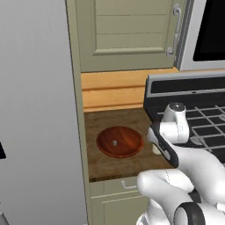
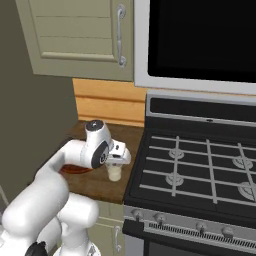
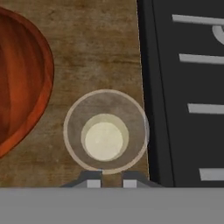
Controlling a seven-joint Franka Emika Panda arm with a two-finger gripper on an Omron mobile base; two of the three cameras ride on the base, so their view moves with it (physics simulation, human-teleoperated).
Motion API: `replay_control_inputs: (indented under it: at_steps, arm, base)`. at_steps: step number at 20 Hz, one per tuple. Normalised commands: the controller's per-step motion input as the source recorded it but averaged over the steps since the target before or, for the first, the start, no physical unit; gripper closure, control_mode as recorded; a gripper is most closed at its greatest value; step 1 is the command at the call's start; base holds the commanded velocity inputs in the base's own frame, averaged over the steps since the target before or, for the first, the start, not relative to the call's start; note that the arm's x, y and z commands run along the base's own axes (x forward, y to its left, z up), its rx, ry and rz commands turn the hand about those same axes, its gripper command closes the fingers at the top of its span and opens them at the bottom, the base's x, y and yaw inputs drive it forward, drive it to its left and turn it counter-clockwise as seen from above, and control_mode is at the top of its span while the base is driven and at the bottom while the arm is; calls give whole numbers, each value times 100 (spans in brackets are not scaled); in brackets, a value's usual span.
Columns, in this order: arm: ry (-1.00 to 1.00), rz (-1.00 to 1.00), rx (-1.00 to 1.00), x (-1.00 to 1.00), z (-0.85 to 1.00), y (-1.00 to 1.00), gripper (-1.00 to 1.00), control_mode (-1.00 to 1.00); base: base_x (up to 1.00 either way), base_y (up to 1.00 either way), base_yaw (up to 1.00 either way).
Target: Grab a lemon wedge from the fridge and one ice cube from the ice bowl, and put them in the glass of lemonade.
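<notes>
White arm nearest, its gripper (image 3: 108, 180) poised straight above the glass (image 3: 106, 132); the fingertips stand close together with nothing visible between them, though whether fully pressed I cannot tell. No wedge or cube is visible in the pale lemonade. Just beside the glass sits the ice bowl (image 1: 119, 141), one ice cube (image 1: 115, 143) in it, so the ice likely remains to fetch. Both rest on a brown wooden counter (image 1: 103, 163), the black stove (image 2: 200, 170) alongside, the grey fridge (image 1: 35, 110) at the counter's other end, beige cabinets (image 1: 127, 30) beyond.
</notes>
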Motion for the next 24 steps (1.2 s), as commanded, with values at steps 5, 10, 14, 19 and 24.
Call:
replay_control_inputs:
  at_steps: [5, 10, 14, 19, 24]
  arm:
    - [0, 0, 0, 34, 0, 0, 100, -100]
    - [0, -1, 0, 45, 0, 0, 100, -100]
    - [0, 0, 0, 42, 0, 0, 100, -100]
    - [0, 0, 0, 32, -3, 0, -100, -100]
    - [-16, 0, 0, 0, 70, 0, -100, -100]
  base:
    - [0, 0, 0]
    - [0, 0, 0]
    - [0, 0, 0]
    - [0, 0, 0]
    - [0, 0, 0]
